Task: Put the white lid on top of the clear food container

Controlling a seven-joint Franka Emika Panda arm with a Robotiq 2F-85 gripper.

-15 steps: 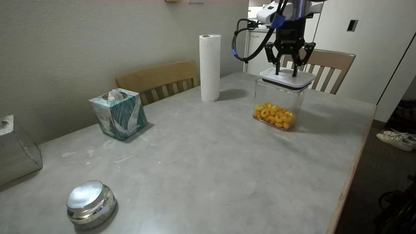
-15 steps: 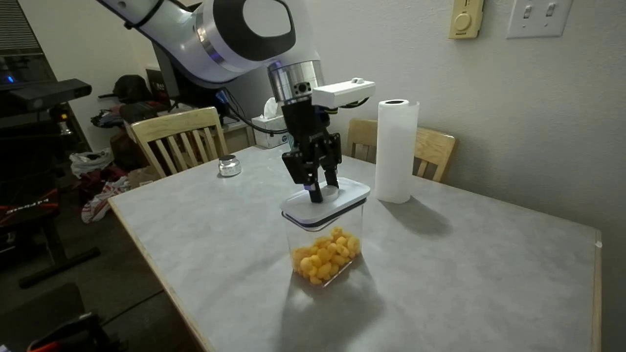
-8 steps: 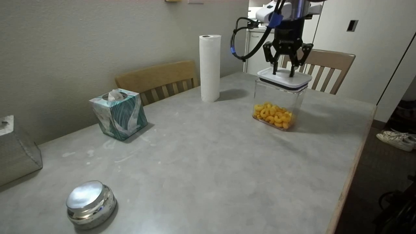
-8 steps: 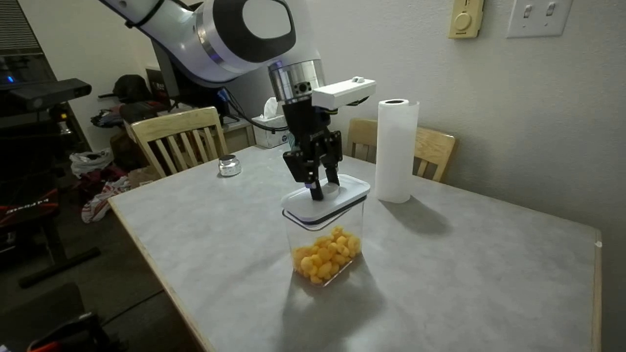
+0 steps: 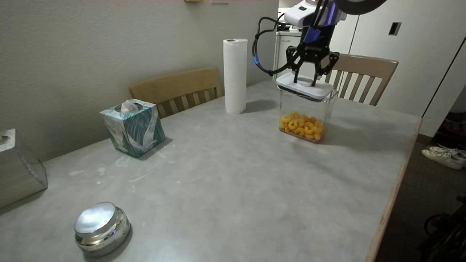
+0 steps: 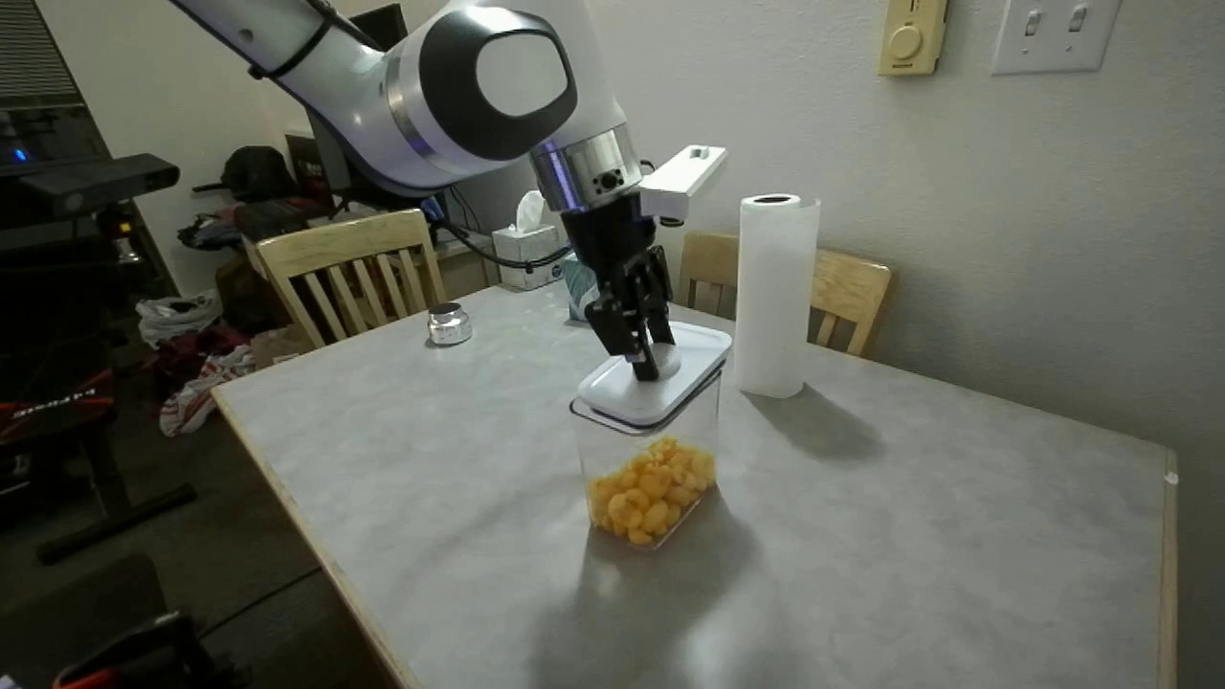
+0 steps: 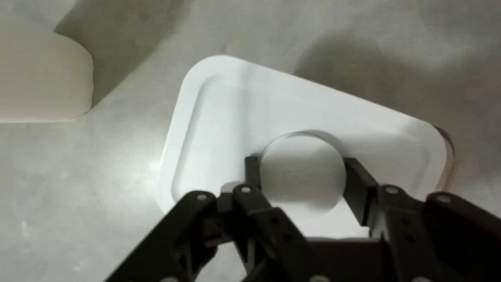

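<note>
The white lid [image 5: 304, 88] is flat, with a round raised centre button, and it fills the middle of the wrist view [image 7: 223, 129]. My gripper [image 7: 301, 174] is shut on that button, one finger on each side. In an exterior view the gripper [image 5: 305, 83] leans, and the lid tilts slightly. The clear food container [image 5: 309, 108] stands upright on the table with yellow-orange pieces inside. The lid rests on or just over its top, shifted toward the paper-towel roll. Part of the container's rim is uncovered at the opposite end, also in an exterior view [image 6: 612, 455].
A tall white paper-towel roll [image 5: 235, 76] stands near the container, and at the left of the wrist view [image 7: 43, 74]. A teal tissue box [image 5: 134, 127], a grey box [image 5: 22, 167] and a shiny metal jar [image 5: 102, 229] are farther along the table. Wooden chairs [image 5: 367, 69] stand round the table.
The gripper has tilted and moved with the lid toward the paper-towel roll. The container has slid a little the same way. The lid is now off-centre, with more of the rim bare at one end.
</note>
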